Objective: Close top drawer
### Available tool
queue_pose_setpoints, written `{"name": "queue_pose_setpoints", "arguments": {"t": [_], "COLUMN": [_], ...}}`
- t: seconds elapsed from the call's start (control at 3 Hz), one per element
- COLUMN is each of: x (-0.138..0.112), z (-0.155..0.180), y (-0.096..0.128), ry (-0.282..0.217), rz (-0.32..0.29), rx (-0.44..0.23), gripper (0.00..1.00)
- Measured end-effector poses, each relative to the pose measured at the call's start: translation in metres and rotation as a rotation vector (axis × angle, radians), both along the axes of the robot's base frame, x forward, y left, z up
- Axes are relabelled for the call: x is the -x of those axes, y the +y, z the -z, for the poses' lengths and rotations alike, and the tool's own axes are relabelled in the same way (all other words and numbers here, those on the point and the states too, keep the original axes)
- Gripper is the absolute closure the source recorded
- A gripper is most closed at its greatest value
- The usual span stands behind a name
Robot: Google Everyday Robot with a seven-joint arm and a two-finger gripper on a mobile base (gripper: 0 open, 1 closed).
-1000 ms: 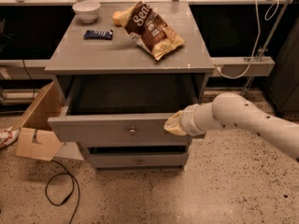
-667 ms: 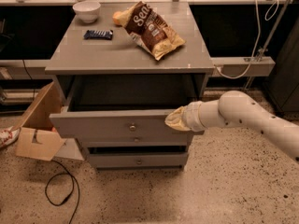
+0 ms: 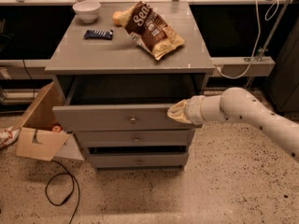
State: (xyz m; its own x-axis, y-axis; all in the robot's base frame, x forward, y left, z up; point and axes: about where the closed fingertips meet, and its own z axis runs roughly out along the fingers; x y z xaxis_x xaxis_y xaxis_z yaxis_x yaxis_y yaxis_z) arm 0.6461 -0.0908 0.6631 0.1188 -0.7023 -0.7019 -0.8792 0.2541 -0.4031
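**End effector braced against the part-open top drawer**

The top drawer (image 3: 103, 118) stands partly pulled out of the grey table (image 3: 93, 55), with its dark box showing beneath the tabletop. The end effector (image 3: 179, 112) rests against the right end of the drawer front, well to the side of the brass knob (image 3: 133, 120). That placement suits pushing rather than pulling. It is clenched. A chip bag (image 3: 152, 29) and a white bowl (image 3: 87, 10) sit on top.
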Motion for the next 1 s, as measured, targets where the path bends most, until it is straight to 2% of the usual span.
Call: {"name": "queue_pose_setpoints", "arguments": {"t": [0.33, 0.67, 1.0], "x": [-0.022, -0.048, -0.067], "z": [0.005, 0.011, 0.014], "y": [-0.010, -0.035, -0.057], "ry": [-0.047, -0.051, -0.039], "rz": [0.091, 0.186, 0.247], "rx": [0.106, 0.144, 0.139], "gripper": [1.00, 1.00, 1.00]}}
